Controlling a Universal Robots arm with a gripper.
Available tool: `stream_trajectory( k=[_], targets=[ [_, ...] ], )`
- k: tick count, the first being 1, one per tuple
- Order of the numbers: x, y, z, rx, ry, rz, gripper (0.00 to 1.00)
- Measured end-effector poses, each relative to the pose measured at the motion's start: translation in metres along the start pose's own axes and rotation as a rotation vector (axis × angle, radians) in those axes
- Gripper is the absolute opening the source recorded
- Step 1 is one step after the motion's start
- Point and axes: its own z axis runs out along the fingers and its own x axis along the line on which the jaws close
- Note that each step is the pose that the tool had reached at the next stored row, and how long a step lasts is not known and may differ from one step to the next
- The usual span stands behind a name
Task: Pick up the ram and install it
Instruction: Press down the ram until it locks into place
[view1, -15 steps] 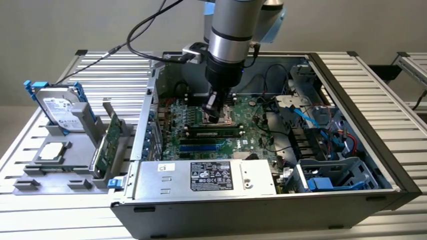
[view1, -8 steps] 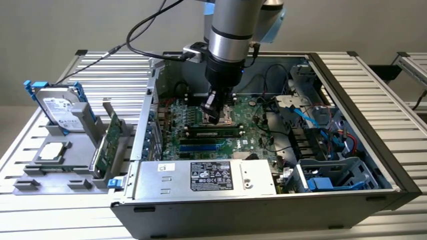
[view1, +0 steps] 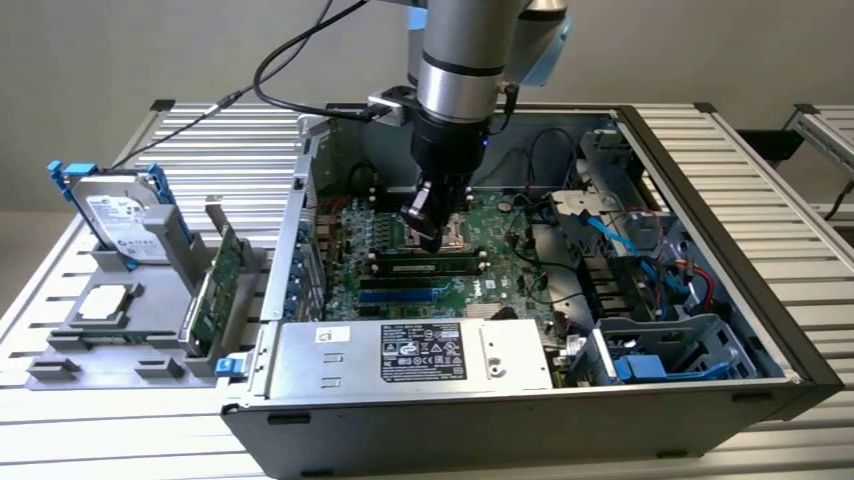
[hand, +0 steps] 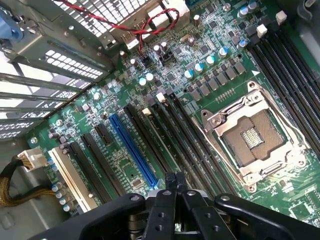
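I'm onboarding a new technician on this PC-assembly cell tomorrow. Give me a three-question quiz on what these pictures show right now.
1. True or false: the gripper is shut above the motherboard.
2. Where does the ram lie? A) in a motherboard slot, below the gripper; B) on the grey rack outside the case; C) on the power supply.
3. Fill in: on the rack at the exterior view's left stands a silver hard drive with ____ rails.

Key: 1 true; 2 A; 3 blue.
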Motion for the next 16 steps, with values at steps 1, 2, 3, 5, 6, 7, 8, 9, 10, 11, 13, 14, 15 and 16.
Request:
stream_trajectory(
  k=[1, 2, 3, 5, 6, 7, 8, 9, 10, 11, 13, 14, 15, 16],
  targets=[
    [0.0, 0.0, 0.0, 0.0051, -0.0004, 0.008, 0.11],
    [0.0001, 0.0, -0.0001, 0.0091, -0.0011, 0.016, 0.11],
    [0.0001, 0.0, -0.0001, 0.012, -0.0021, 0.024, 0.11],
    [-0.0001, -0.0001, 0.0, 0.0147, -0.0049, 0.045, 0.11],
    [-0.0001, -0.0001, 0.0001, 0.0145, -0.0061, 0.057, 0.11],
    [-0.0001, 0.0, 0.0001, 0.0138, -0.0069, 0.069, 0.11],
    [0.0, 0.0, 0.0, 0.013, -0.0076, 0.083, 0.11],
    [0.0, 0.0, 0.0, 0.0122, -0.0082, 0.095, 0.11],
    [0.0, 0.0, 0.0, 0.0112, -0.0088, 0.108, 0.11],
    [0.0, 0.0, 0.0, 0.0103, -0.0095, 0.121, 0.11],
    [0.0, 0.0, 0.0001, 0.0084, -0.011, 0.148, 0.11],
    [0.0, 0.0, 0.0001, 0.0074, -0.0118, 0.161, 0.11],
    [0.0, 0.0, 0.0001, 0.0065, -0.0124, 0.174, 0.11],
    [0.0, 0.0, 0.0001, 0.0056, -0.0131, 0.187, 0.11]
  ],
)
